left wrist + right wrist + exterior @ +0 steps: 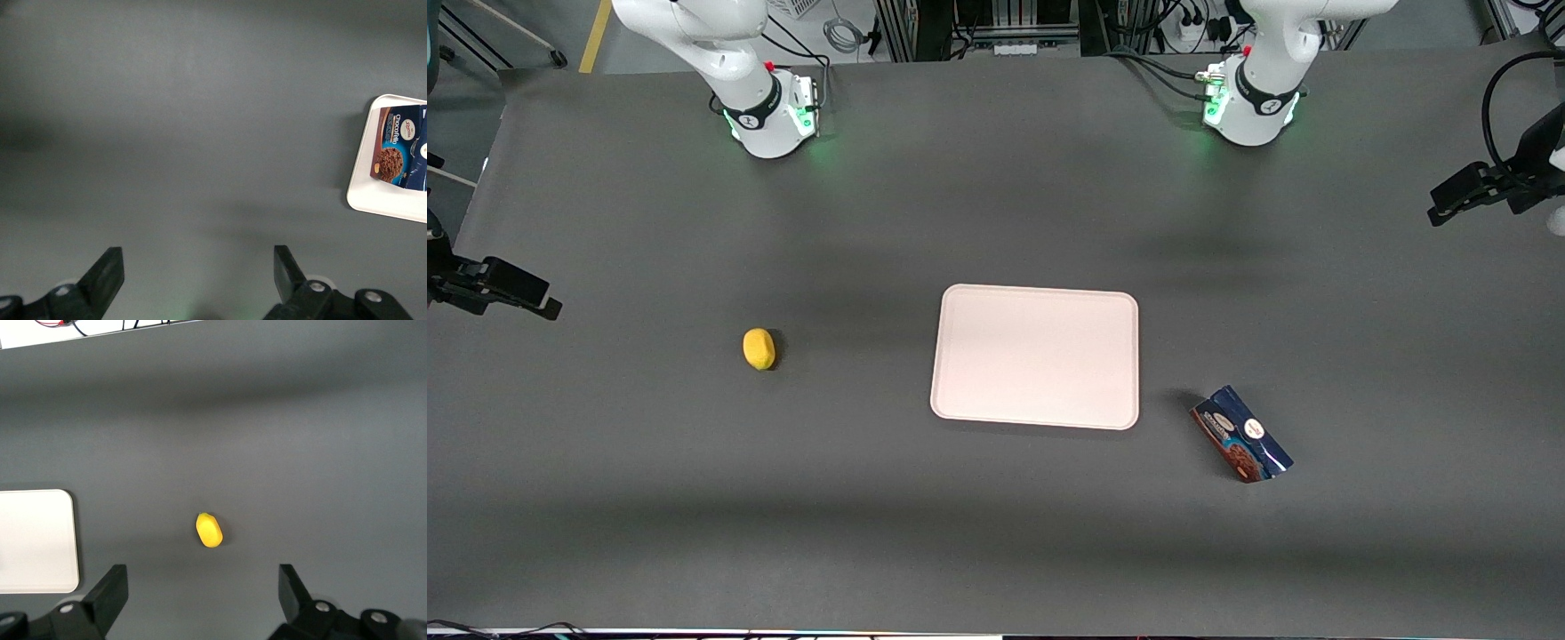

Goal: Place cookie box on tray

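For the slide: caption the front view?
Cookie box on table beside tray; left gripper hovers, jaws open, at working arm's end.

The cookie box [399,148] reads "ChocoFello" in white letters; its smaller print is illegible.

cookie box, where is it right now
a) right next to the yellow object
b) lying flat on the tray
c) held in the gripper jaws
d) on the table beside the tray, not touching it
D: in the front view the cookie box lies on the table, apart from the tray and toward the working arm's end, while the gripper hovers above the table with its jaws open and empty.
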